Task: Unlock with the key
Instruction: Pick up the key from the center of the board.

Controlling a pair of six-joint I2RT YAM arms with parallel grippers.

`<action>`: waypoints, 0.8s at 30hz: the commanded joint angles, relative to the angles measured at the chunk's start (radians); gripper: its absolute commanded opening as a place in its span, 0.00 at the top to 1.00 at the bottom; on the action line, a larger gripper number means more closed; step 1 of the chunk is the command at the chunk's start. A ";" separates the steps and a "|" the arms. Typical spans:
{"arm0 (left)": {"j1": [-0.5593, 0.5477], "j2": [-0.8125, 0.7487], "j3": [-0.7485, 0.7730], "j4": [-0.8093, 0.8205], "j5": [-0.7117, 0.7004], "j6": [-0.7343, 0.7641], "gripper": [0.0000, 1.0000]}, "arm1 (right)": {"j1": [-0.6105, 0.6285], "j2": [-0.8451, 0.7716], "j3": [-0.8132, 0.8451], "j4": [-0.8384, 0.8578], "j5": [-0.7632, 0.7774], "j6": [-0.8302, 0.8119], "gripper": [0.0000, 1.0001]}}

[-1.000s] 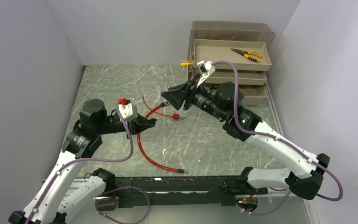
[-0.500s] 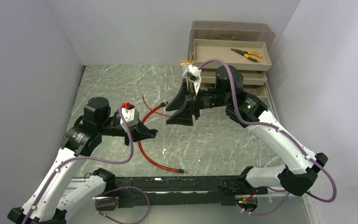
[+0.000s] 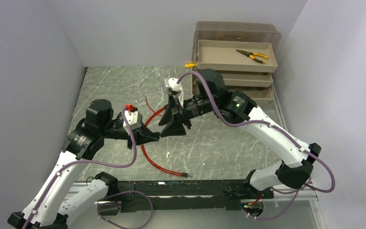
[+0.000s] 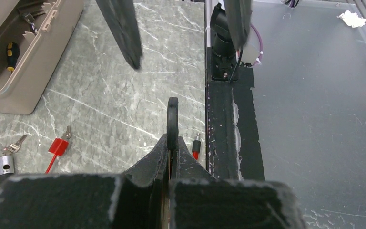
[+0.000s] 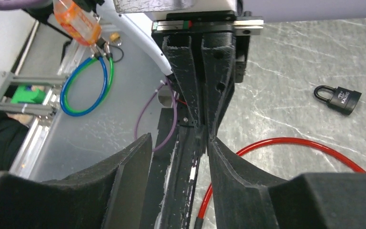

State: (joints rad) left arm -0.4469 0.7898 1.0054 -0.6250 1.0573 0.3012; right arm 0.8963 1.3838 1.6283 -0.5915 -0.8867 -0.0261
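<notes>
The key (image 4: 17, 142) lies untouched on the table (image 4: 124, 109), lower left in the left wrist view. At centre, the left gripper (image 4: 172, 143) has its jaws pressed together on a thin black piece. The right gripper (image 5: 178, 142) hangs with jaws spread and empty. The padlock (image 5: 337, 99) lies at the right of the right wrist view. The step looks like a handover: next, the right gripper's spread jaws must come squarely over that black piece.

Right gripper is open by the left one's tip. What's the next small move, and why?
Probably nudge the right gripper sideways to centre its open jaws on the thin black piece sticking out of the shut left gripper. That tip sits nearer one jaw now, and the padlock lies untouched on the table.
</notes>
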 commanded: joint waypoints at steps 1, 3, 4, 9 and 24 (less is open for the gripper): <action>-0.004 0.002 0.027 0.040 0.009 -0.005 1.00 | 0.073 0.043 0.088 -0.096 0.093 -0.120 0.51; -0.004 0.003 0.032 0.032 0.008 0.003 1.00 | 0.101 0.057 0.100 -0.116 0.140 -0.137 0.52; -0.003 0.003 0.033 0.029 0.007 0.003 1.00 | 0.109 0.062 0.104 -0.124 0.162 -0.144 0.53; -0.003 -0.001 0.032 0.025 0.007 0.008 1.00 | 0.124 0.067 0.110 -0.140 0.220 -0.163 0.58; -0.003 -0.001 0.043 0.020 0.012 0.008 1.00 | 0.170 0.104 0.124 -0.171 0.319 -0.194 0.80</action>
State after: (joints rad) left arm -0.4484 0.7898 1.0058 -0.6209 1.0523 0.3016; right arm 1.0538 1.4811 1.7176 -0.7631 -0.6022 -0.1940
